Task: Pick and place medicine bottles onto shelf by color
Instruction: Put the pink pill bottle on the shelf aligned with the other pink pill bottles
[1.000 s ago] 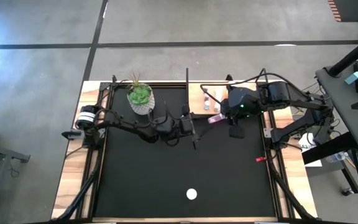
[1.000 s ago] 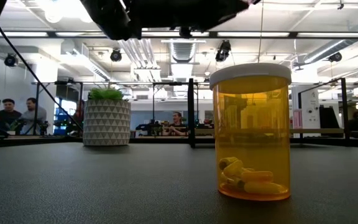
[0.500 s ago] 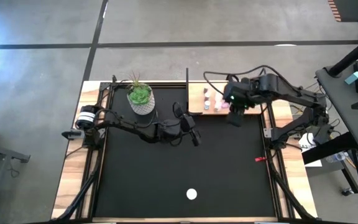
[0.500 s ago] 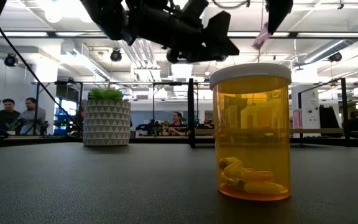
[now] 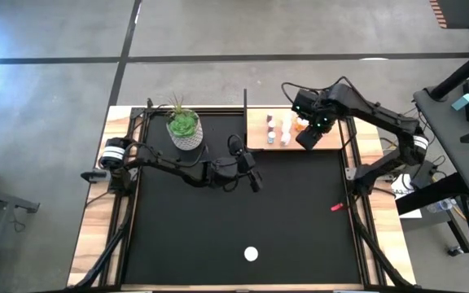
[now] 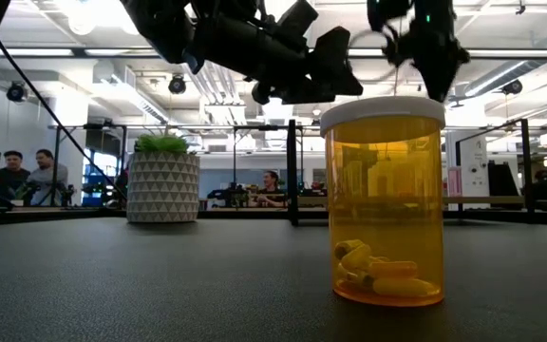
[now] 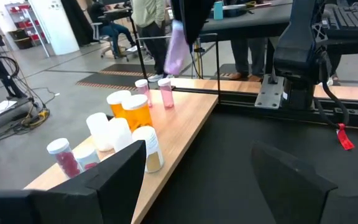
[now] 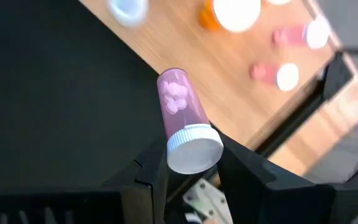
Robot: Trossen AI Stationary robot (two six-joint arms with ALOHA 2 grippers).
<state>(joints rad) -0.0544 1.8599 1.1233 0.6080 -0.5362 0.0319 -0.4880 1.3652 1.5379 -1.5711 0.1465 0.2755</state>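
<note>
Left claw (image 5: 249, 169): spread, holding nothing, waiting mid-worktop (image 5: 218, 236) beside the shelf's near end. Shelf (image 5: 259, 130): several bottles already standing. Right claw (image 8: 188, 163): pinching a pink bottle (image 8: 182, 115) by its cap end, above the shelf. Step: placing. Next: lower it among the pink bottles (image 7: 157, 93), then release.

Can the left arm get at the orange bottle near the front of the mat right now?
Probably yes: the left gripper is open and empty, and only bare mat lies between it and the orange bottle. The right gripper is busy over the shelf.
</note>
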